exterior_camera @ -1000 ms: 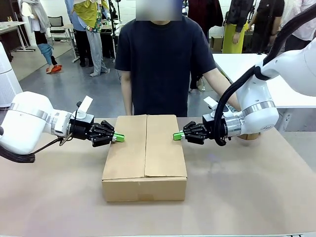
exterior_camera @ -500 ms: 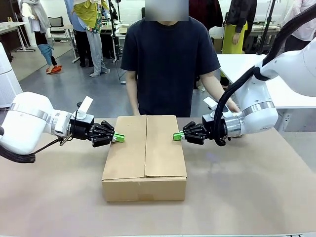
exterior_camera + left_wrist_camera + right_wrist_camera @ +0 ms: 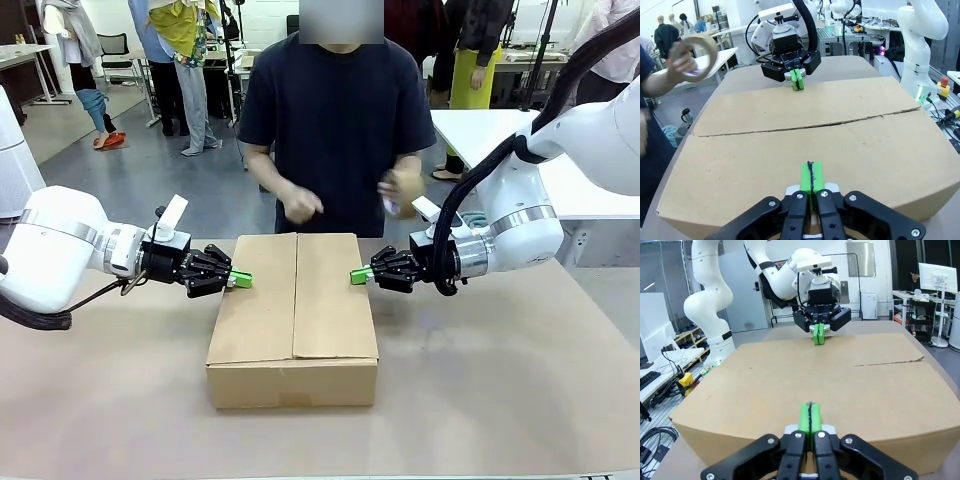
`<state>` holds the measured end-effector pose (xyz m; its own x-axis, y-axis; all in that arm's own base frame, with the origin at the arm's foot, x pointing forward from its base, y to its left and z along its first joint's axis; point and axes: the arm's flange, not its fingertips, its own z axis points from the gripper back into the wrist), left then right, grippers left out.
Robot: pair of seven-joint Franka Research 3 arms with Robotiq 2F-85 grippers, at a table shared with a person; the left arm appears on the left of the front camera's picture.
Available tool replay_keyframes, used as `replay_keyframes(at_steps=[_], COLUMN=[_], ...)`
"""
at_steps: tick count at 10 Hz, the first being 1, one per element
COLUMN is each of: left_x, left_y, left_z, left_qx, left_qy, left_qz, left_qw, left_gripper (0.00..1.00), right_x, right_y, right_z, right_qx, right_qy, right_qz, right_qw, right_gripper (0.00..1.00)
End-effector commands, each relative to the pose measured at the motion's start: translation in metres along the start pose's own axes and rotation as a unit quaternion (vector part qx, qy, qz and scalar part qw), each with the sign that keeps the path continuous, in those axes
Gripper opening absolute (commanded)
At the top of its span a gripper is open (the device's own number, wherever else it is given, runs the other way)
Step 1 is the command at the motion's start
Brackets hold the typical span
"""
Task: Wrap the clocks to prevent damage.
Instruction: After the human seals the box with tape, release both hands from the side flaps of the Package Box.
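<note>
closed box (image 3: 295,310) sitting mid-bench (image 3: 500,390). left fingers (image 3: 240,279) and right fingers (image 3: 361,275), pinched together and gripping nothing, resting on opposite top edges, likely pinning flaps (image 3: 330,290) for taping; tape roll (image 3: 408,186) raised in person's hand (image 3: 392,198).

No legible text, apparently.

The left arm (image 3: 60,255) is reaching in level, the left jaws pressing their pads (image 3: 240,279) together; the right arm (image 3: 520,225) is mirroring it, the right jaws likewise closed, tips facing each other.
</note>
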<state>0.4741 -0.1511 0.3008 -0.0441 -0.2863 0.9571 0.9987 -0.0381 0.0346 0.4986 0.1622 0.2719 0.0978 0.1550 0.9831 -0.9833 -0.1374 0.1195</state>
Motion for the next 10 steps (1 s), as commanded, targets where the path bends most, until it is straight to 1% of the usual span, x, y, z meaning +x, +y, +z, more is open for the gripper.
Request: replay_keyframes(at_steps=[1,10], left_x=[-0.0021,-0.0021], left_y=[-0.0008,-0.0008], left_z=[-0.0016,-0.0016], left_qx=[0.000,0.000], left_qy=[0.002,0.002], left_qz=[0.000,0.000], left_qw=[1.000,1.000], left_gripper=[0.00,0.00], right_x=[-0.0034,-0.0034], right_y=[0.0011,0.0011], right_z=[-0.0004,-0.0004], right_qx=[-0.006,-0.006], right_qy=[0.005,0.005], right_qz=[-0.003,-0.003], right_qw=[1.000,1.000], right_gripper=[0.01,0.01])
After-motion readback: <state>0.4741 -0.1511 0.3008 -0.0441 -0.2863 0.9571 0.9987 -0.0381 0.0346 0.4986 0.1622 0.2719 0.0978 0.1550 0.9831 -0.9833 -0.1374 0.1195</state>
